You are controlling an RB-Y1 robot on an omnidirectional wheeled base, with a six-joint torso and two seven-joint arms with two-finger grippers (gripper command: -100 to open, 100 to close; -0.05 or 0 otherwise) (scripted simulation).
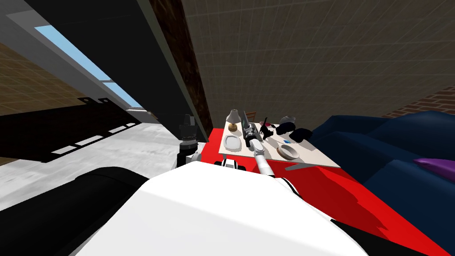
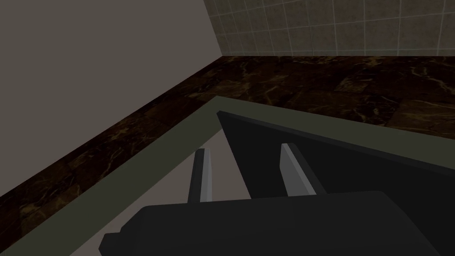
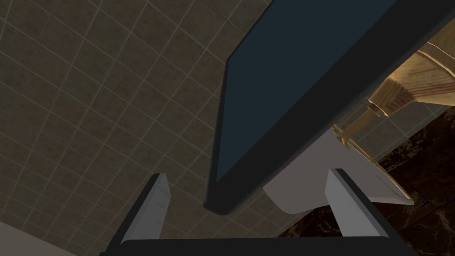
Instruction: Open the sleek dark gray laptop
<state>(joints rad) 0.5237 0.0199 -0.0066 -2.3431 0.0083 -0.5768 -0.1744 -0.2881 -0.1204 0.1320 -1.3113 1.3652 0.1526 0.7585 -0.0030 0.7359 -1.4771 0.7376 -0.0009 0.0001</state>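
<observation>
Right gripper (image 3: 248, 175) fingers spread wide, nothing clamped. Bottom corner of the laptop (image 3: 302, 66) lid sits in the gap between them, nearer one finger, touching neither. Lid has a dark frame and a dark blue screen face. Just behind it is the lamp (image 3: 311, 186), with a white shade and a wooden base.

Head view: laptop (image 1: 245, 122) is on the beige table (image 1: 311, 155), at its left end, with the lid raised steeply. The lamp (image 1: 233, 118) and a white plate (image 1: 232, 142) are just to its left. Right arm reaches forward over the table's near edge, and the right gripper (image 1: 249, 132) is at the laptop. A bowl (image 1: 288, 151) is further right on the table, and some dark items behind it are too small to tell.

The table stands on a red rug (image 1: 337, 191). A dark blue sofa (image 1: 391, 151) is to its right, with a purple cushion (image 1: 437, 166) on it.

Left gripper (image 2: 244, 149) fingers apart, holding nothing. In the head view the left gripper (image 1: 186, 124) is raised well left of the table.
</observation>
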